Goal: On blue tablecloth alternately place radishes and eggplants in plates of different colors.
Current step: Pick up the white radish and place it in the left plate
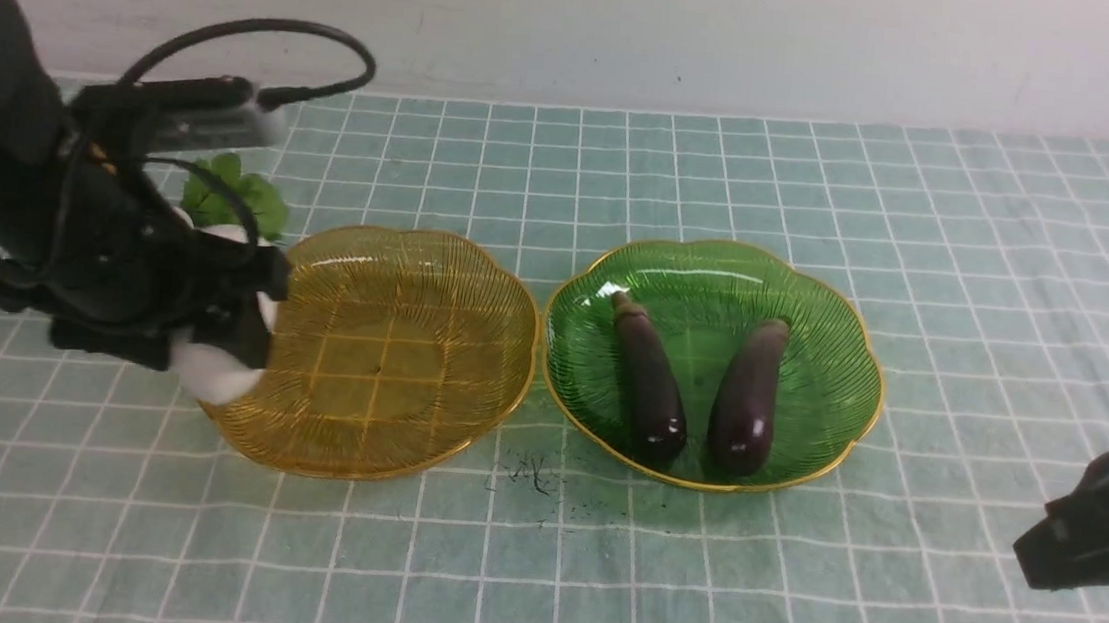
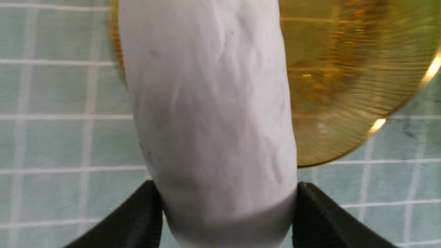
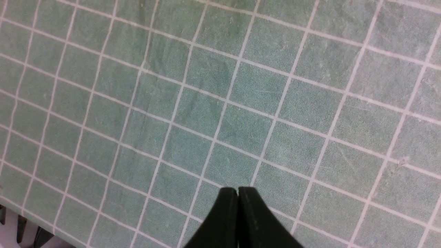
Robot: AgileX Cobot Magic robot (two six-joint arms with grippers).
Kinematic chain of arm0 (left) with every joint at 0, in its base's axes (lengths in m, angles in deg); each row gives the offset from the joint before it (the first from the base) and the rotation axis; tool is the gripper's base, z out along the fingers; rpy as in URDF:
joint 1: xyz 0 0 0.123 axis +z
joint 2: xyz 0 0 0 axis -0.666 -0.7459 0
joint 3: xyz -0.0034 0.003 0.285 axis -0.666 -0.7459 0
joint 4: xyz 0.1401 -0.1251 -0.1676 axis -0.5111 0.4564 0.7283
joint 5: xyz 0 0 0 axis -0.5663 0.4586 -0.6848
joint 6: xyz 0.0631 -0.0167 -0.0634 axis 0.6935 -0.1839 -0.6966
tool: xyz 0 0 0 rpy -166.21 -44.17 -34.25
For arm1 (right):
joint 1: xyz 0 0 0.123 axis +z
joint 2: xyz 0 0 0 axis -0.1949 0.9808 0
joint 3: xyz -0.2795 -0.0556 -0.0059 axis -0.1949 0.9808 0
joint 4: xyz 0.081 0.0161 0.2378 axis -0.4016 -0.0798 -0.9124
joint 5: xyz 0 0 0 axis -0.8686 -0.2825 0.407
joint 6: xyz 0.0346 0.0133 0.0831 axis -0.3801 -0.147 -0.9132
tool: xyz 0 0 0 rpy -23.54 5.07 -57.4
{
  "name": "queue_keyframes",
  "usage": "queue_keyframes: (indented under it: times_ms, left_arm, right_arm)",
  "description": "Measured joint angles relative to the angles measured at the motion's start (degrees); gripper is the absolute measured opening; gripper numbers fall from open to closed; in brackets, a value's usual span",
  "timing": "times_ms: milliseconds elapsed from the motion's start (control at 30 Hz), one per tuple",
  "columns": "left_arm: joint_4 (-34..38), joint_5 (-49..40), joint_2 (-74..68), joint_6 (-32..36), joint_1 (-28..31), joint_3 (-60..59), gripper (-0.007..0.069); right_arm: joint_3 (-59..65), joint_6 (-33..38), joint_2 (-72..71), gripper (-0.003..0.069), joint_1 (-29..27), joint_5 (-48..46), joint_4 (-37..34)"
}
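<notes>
Left end effector [image 1: 225, 315] grasping radish [image 1: 211, 374], long axis 12–6, leafy end at 12. Amber plate [image 1: 410, 359] just beside at 3 o'clock, so we go w/ L arm. Right end effector [image 3: 237, 206] clenched, empty, well apart.

A white radish [image 1: 208, 374] is left of the amber plate [image 1: 390, 357], at its rim; the green plate [image 1: 815, 374], right of it, holds two purple eggplants [image 1: 649, 380] [image 1: 746, 397].
</notes>
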Motion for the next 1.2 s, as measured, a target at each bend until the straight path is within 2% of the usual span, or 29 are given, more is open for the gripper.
queue_keyframes:
  times_ms: [33,100,233,300,467,633,667,800,867,967,1200]
  left_arm:
    - [5.05,1.10,-3.71,2.32,-2.21,2.01,0.0433]
    - [7.74,1.48,-6.57,4.08,-3.91,3.79,0.0433]
    - [10.08,2.09,-11.61,7.30,-6.66,7.03,0.0438]
    - [10.65,2.10,-15.82,8.47,-8.10,10.08,0.0482]
    - [8.73,1.91,-18.36,8.51,-8.24,13.55,0.0591]
    - [1.93,-0.41,-18.16,7.22,-7.08,18.15,0.0613]
    - [-2.64,-2.45,-18.10,6.48,-5.64,20.41,0.0606]
    - [-10.37,-7.13,-18.06,3.98,-2.10,23.20,0.0582]
    - [-15.55,-8.91,-18.31,1.06,2.09,24.50,0.0575]
    - [-18.16,-8.67,-20.02,-1.37,8.48,24.99,0.0572]
    - [-18.26,-4.12,-25.33,-1.54,13.72,24.99,0.0572]
  right_arm:
    - [0.00,0.00,0.00,-0.0014,0.00,0.00,-0.13]
    - [0.00,0.06,0.00,-0.0014,0.00,0.00,-0.18]
    - [0.00,0.86,0.00,-0.0014,0.00,0.00,-0.18]
    - [0.00,1.77,0.00,-0.0014,0.00,0.00,-0.18]
    - [0.00,2.36,0.00,-0.0014,0.00,0.05,-0.18]
    - [0.00,2.62,0.00,-0.0014,0.00,0.05,-0.24]
    - [0.00,2.69,0.00,-0.0014,0.00,0.05,-0.31]
    - [0.00,2.76,0.00,-0.0014,0.00,0.05,-0.42]
    - [0.00,2.80,0.00,-0.0014,0.00,0.05,-0.42]
    - [0.00,2.80,0.00,-0.0014,0.00,0.05,-0.42]
    - [0.00,2.80,0.00,-0.0014,0.00,0.05,-0.42]
